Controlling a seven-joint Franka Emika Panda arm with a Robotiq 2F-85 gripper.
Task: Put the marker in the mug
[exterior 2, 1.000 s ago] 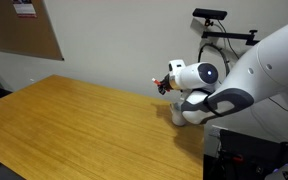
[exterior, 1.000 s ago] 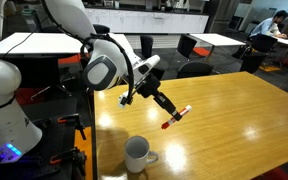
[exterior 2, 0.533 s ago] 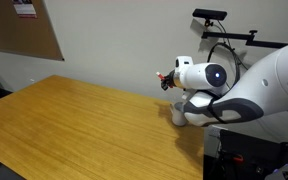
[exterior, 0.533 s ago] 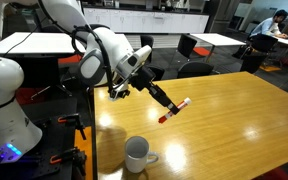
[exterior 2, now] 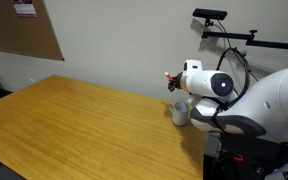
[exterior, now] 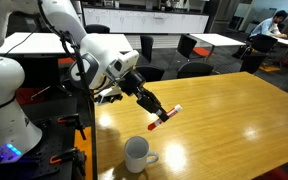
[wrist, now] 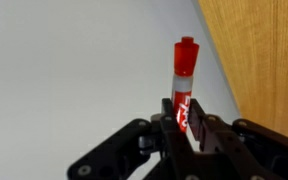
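The wooden desk (exterior: pixel 234 120) filled the lower part of both exterior views (exterior 2: pixel 74 120), and a strip of its grain ran down the right side of the wrist view (wrist: pixel 274 60). Your arm (exterior: pixel 99 60), white with dark joints, reached in from the end of the desk and hung above the top without touching it; in an exterior view its rounded wrist housing (exterior 2: pixel 219 85) sat close over the desk's far corner. The mug (exterior: pixel 136 154), plain white, stood upright on the desk near that end, its loop handle turned to the right in that view; it also showed low beside the arm (exterior 2: pixel 180 112). The pincer (exterior: pixel 156 114) was raised clear of the desk, above the mug and apart from it. In the wrist view you had the pincer (wrist: pixel 188 125) pressed together on the marker (wrist: pixel 185 65), the dark fingers (wrist: pixel 210 128) clamping its red, white-lettered body from both sides while the red end stood out beyond the fingertips. In an exterior view the marker (exterior: pixel 170 113) lay tilted in the grip, neither upright nor flat, in the air, higher than the mug's rim and outside the mug. Whether it hung directly over the mug's mouth could not be told.
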